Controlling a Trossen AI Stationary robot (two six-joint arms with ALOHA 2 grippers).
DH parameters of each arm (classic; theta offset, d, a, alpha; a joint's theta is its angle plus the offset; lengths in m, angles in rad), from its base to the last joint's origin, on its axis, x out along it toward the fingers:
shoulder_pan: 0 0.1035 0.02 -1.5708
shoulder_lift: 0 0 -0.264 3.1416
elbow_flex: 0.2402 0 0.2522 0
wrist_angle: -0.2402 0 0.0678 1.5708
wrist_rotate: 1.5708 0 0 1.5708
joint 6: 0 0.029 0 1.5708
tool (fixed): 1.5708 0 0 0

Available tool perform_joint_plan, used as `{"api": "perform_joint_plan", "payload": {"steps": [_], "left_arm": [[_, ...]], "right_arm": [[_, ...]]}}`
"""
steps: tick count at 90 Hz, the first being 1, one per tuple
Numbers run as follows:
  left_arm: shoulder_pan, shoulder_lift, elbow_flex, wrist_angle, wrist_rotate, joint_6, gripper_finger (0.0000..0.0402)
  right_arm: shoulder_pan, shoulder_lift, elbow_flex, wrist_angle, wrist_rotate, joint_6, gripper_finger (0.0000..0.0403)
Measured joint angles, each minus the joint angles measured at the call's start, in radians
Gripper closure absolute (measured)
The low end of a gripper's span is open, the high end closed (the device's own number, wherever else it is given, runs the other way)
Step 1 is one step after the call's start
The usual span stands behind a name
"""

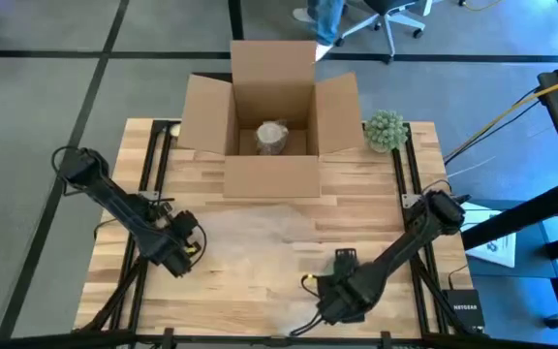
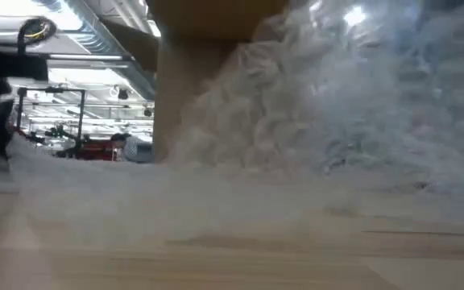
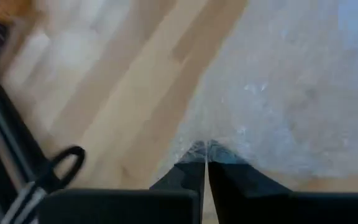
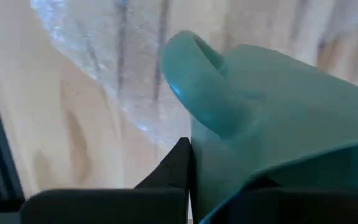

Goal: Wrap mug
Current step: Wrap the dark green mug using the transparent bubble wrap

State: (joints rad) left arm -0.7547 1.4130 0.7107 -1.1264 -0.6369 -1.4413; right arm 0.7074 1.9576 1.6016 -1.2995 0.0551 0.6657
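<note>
A clear sheet of bubble wrap [image 1: 269, 233] lies spread over the middle of the wooden table; in the low view the bubble wrap [image 2: 337, 105] bulks up close on the right. My left gripper [image 1: 184, 254] sits at the sheet's left near side, shut on it. My right gripper [image 1: 332, 302] is near the table's front edge, right of centre, shut on a teal mug [image 4: 291, 106]. The mug's handle [image 4: 197, 81] points toward the wrap beneath it [image 4: 104, 56]. My left gripper [image 3: 205, 163] pinches the bubble wrap's edge [image 3: 204, 148] between its two fingertips. The sheet puckers there and spreads away flat over the table; one layer or several, I cannot tell. My right gripper [image 4: 191, 168] holds the mug by its wall below the handle [image 4: 210, 149]. One finger [image 4: 179, 165] lies on the outer wall; the mug hides the other. The mug lies tilted on its side above the table.
An open cardboard box [image 1: 250, 176] stands at the table's far centre with a wrapped bundle [image 1: 272, 136] inside. A green ball-shaped plant [image 1: 386, 129] sits to the box's right. Black rails [image 1: 153, 184] run along both table sides. Bare wood lies left of the wrap.
</note>
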Motion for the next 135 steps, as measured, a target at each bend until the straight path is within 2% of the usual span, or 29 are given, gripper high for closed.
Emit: {"api": "perform_joint_plan", "payload": {"steps": [15, 23, 33, 44, 50, 67, 81, 92, 101, 115, 135], "left_arm": [[-0.005, -0.006, 0.114, -0.019, -0.143, 0.088, 0.0402], [0.003, -0.006, 0.115, 0.04, -0.164, 0.189, 0.0402], [0.041, -0.006, 0.081, 0.045, -0.173, 0.235, 0.0402], [0.088, -0.006, 0.056, 0.049, -0.235, 0.252, 0.0402], [0.117, -0.006, 0.035, 0.092, -0.237, 0.318, 0.0402], [0.162, -0.006, -0.01, 0.234, -0.154, 0.503, 0.0402], [0.152, -0.006, 0.018, 0.234, -0.136, 0.637, 0.0402], [0.152, -0.006, 0.077, 0.194, -0.024, 0.711, 0.0398], [0.144, -0.006, 0.135, 0.154, 0.038, 0.768, 0.0379], [0.122, -0.006, 0.205, 0.074, 0.131, 0.784, 0.0331], [0.084, -0.006, 0.23, -0.105, 0.223, 0.668, 0.0274]], "right_arm": [[-0.03, -0.001, -0.002, 0.139, 0.124, -0.02, 0.0398], [-0.056, -0.001, -0.019, 0.263, 0.18, -0.044, 0.0398], [-0.079, -0.001, -0.068, 0.393, 0.191, -0.049, 0.0398], [-0.075, 0.0, -0.149, 0.509, 0.133, -0.01, 0.0398], [-0.062, -0.008, -0.196, 0.571, 0.128, 0.03, 0.0398], [-0.012, -0.007, -0.223, 0.595, 0.179, 0.087, 0.0397], [-0.007, -0.003, -0.211, 0.59, 0.187, 0.09, 0.0397], [-0.007, -0.003, -0.21, 0.59, 0.189, 0.09, 0.0397], [-0.007, -0.002, -0.211, 0.591, 0.203, 0.09, 0.0397], [-0.006, -0.001, -0.211, 0.591, 0.219, 0.092, 0.0397], [-0.005, 0.0, -0.211, 0.592, 0.242, 0.099, 0.0397]]}}
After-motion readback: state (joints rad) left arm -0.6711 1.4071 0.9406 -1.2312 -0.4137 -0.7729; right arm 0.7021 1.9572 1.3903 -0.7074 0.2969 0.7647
